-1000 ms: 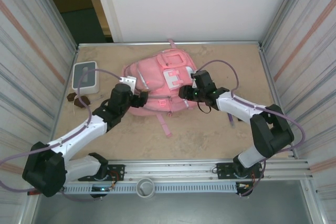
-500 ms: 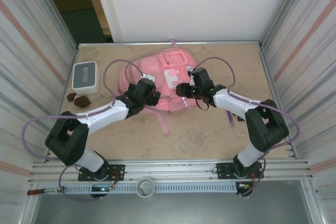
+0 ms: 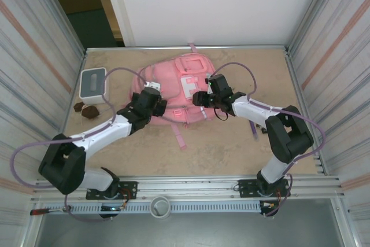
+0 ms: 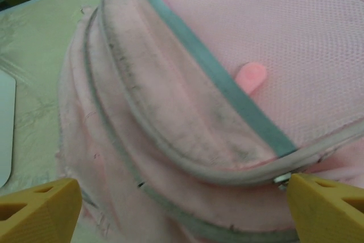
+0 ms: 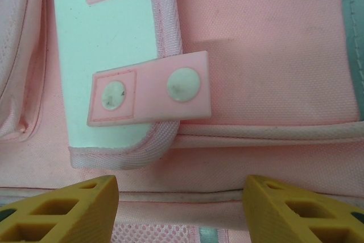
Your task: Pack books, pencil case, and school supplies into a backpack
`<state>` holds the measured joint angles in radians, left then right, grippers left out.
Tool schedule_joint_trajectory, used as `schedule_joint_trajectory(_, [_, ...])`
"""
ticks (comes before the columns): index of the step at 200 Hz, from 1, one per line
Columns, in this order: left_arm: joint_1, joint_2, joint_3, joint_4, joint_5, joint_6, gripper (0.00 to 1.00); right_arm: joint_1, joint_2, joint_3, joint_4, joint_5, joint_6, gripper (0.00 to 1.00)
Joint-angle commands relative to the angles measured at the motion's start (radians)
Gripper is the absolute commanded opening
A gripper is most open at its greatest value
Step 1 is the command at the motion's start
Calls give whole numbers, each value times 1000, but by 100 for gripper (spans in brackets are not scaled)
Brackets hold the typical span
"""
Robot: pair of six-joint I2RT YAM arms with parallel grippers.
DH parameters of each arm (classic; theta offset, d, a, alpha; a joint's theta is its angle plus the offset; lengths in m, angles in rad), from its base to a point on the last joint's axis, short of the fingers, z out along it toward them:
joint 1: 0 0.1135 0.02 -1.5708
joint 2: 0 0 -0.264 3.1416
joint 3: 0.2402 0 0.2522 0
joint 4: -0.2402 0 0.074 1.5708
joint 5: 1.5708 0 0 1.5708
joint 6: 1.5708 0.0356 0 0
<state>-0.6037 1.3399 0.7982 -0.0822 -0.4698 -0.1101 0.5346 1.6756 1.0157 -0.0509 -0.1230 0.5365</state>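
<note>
left gripper (image 4: 182, 197) is hovering, fingers spread, over backpack (image 3: 173, 79) edge | right gripper (image 5: 181, 200) is hovering, fingers spread, over pale pocket (image 5: 108, 55)

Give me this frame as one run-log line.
phase: at backpack | left gripper: open, over grey trim | right gripper: open, over snap flap | held: nothing

Soft pink backpack (image 3: 173, 79), partly hidden
Black-and-white robot arms (image 3: 124, 122) cover its middle; small dark brown lumps (image 3: 87, 110) too small to identify.
</note>
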Motion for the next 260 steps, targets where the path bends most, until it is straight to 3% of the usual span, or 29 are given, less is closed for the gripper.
schedule_joint_trajectory(1, [36, -91, -55, -7, 102, -54, 92, -12, 44, -9, -37, 39, -30, 59])
schedule_joint_trajectory(26, [67, -162, -100, -9, 169, -95, 89, -13, 53, -7, -32, 34, -28, 59])
schedule_joint_trajectory(54, [35, -184, -93, -13, 216, -124, 89, -13, 62, -6, -28, 33, -28, 59])
schedule_joint_trajectory(80, [-61, -95, -21, -27, 63, -96, 98, -16, 69, -5, -18, 23, -26, 59])
schedule_joint_trajectory(102, [-103, 29, 77, -61, -33, -51, 99, -18, 75, -2, -20, 15, -27, 60])
schedule_joint_trajectory(144, [-113, 193, 173, -56, -139, 3, 99, -25, 68, -16, -14, 8, -26, 60])
schedule_joint_trajectory(175, [-110, 185, 161, -65, -195, 11, 99, -30, 68, -25, -13, 9, -26, 60])
schedule_joint_trajectory(260, [-16, -96, -42, -81, 10, -79, 96, -33, 88, -22, -6, -1, -23, 60])
